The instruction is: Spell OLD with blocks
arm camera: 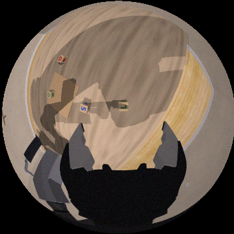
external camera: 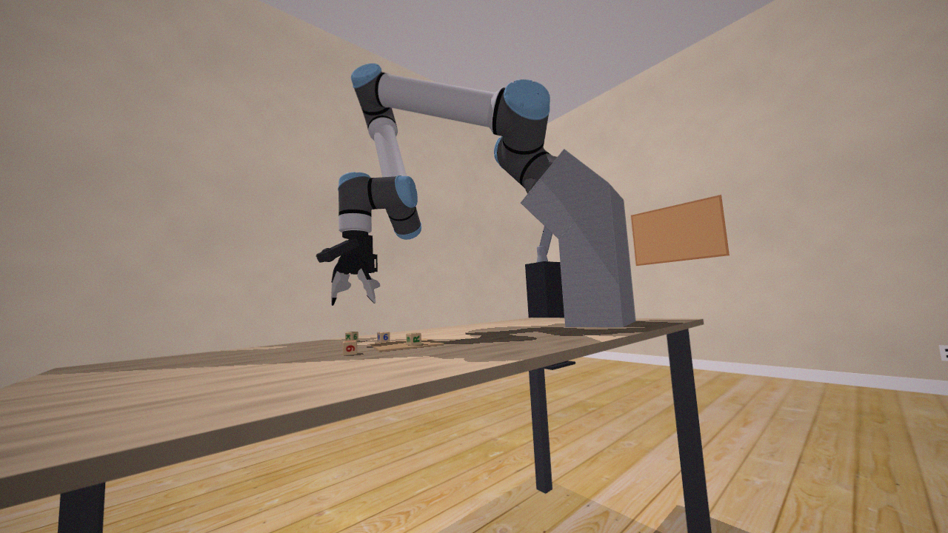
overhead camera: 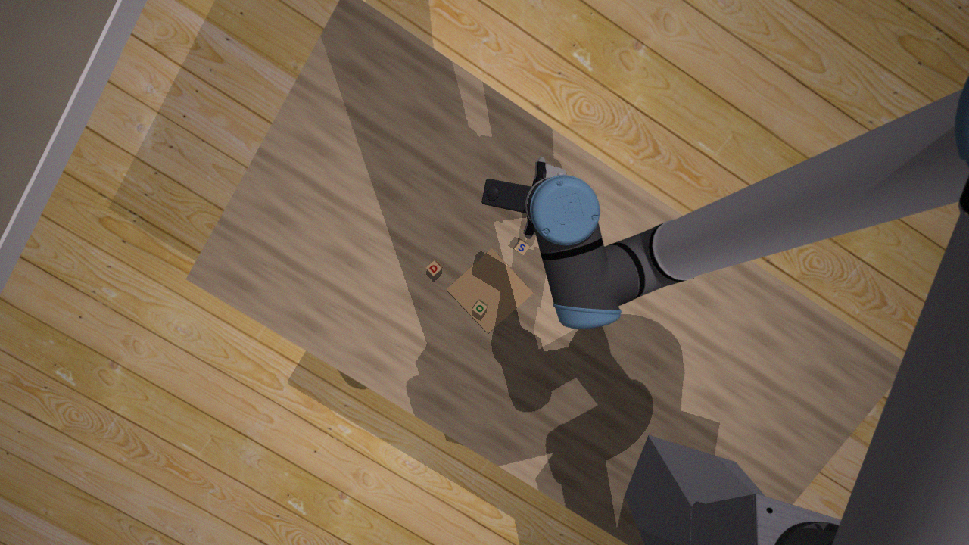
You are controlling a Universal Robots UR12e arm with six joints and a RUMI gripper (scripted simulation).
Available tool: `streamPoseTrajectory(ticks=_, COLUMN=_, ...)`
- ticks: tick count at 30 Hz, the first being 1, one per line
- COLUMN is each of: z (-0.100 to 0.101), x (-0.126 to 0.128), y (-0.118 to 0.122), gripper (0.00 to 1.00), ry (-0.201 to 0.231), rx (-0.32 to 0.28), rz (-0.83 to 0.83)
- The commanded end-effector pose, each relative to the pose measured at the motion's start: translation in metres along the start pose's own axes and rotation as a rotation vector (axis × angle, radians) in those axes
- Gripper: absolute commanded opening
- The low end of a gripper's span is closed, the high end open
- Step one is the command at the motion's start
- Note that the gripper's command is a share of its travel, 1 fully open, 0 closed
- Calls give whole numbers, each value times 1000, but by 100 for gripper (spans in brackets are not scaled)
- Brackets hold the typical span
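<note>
Block O [overhead camera: 479, 308] is already set on the mat [overhead camera: 463, 287]; L and D are left. Nothing is held by the wide-open hand [external camera: 353, 289].

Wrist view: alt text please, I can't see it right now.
Open, empty gripper hangs high over the table. The O block sits on the mat; the D block, S block and L block lie off it.

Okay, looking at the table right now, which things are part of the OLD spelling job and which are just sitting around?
Part of the job:
O block, on the mat
L block, off the mat
D block, off the mat
S block, the spare, off the mat
gripper, open and empty

Just around:
orange board on the wall
black box by the arm's base
</note>
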State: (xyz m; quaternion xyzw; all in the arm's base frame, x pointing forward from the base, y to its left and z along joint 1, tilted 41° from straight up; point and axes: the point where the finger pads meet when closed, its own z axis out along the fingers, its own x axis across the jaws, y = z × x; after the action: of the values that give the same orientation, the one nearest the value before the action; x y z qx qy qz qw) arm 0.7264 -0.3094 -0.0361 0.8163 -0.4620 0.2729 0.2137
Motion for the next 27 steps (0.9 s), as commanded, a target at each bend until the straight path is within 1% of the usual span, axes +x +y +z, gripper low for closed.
streamPoseTrajectory(ticks=1, z=-1, x=1, y=0, gripper=100, ry=1, rx=1, rz=-7)
streamPoseTrajectory(ticks=3, z=-1, x=1, y=0, gripper=100, ry=1, rx=1, rz=-7)
streamPoseTrajectory(ticks=4, z=-1, x=1, y=0, gripper=37, ry=1, rx=1, rz=-7)
streamPoseTrajectory(ticks=27, z=-1, x=1, y=0, gripper=37, ry=1, rx=1, rz=-7)
